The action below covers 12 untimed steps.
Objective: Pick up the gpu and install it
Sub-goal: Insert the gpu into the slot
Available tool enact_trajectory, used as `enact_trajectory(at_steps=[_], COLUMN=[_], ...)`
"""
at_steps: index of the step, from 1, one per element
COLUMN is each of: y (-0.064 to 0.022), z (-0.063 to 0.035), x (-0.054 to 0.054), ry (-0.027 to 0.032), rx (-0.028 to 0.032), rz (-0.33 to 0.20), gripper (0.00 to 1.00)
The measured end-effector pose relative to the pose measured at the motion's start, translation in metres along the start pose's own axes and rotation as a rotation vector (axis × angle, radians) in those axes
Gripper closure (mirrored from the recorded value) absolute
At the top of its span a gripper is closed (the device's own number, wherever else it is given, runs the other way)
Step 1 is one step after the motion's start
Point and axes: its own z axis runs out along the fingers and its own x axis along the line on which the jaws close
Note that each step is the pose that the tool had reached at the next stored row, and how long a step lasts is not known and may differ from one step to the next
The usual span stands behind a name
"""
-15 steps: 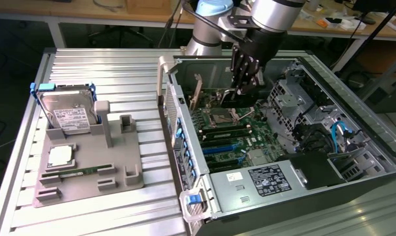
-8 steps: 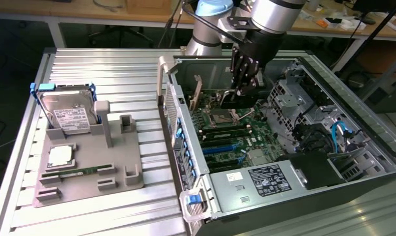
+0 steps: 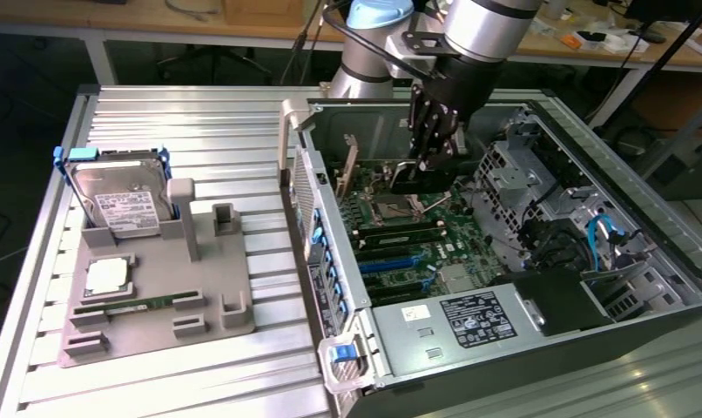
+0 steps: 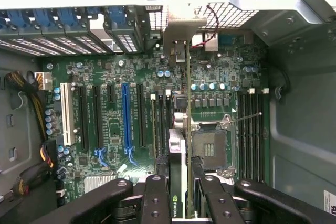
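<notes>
One gpu between the jaws

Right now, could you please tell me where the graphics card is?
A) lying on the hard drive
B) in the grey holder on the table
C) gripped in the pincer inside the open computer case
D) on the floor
C: the graphics card stands edge-on, clamped in the pincer, over the motherboard inside the computer case.

Work surface: ribbed metal table, brightly lit. Rear: wooden benches w/ white legs. Floor dark, visible at exterior view's left & under benches.
</notes>
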Motion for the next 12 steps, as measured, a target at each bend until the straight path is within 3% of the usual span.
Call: enact_trajectory(at_steps=[6,8,12], y=[0.0,0.0,0.0], z=[0.0001,0.0001,0.0001], x=[0.0,0.0,0.0], ry=[0.0025,0.0095,0.0117], rx=[0.0002,0.0005,0.0006], rz=[0.0,0.0,0.0], gripper=[0.73,0.73,0.73])
